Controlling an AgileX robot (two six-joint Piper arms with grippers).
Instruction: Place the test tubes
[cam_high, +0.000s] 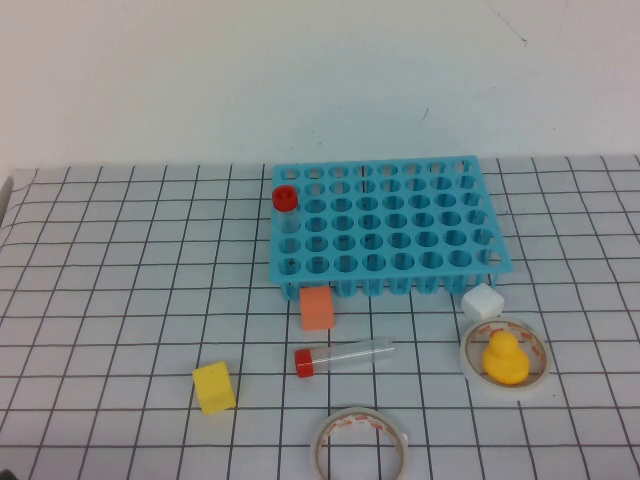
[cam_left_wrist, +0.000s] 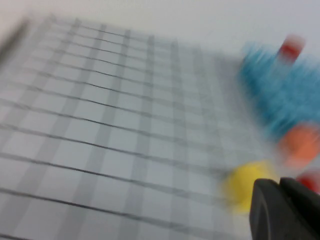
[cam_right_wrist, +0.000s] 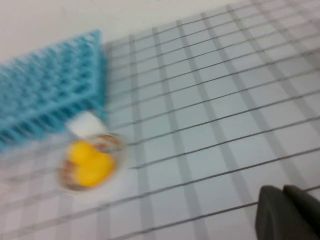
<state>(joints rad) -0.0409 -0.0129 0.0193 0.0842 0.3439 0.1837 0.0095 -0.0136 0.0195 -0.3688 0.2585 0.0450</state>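
Gridded table (cam_high: 120, 280), rack (cam_high: 400, 285), test tube (cam_high: 345, 355), orange cube (cam_high: 316, 309), yellow cube (cam_high: 214, 388), white cube (cam_high: 482, 301), tape roll (cam_high: 360, 416), second roll (cam_high: 468, 358)

Blue rack (cam_high: 400, 275), red-cap tube (cam_high: 345, 354) — yellow duck (cam_high: 505, 358), orange cube (cam_high: 316, 308), grid-pattern tbl (cam_high: 120, 280).

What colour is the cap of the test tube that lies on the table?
Red. The cap shows best in the high view.
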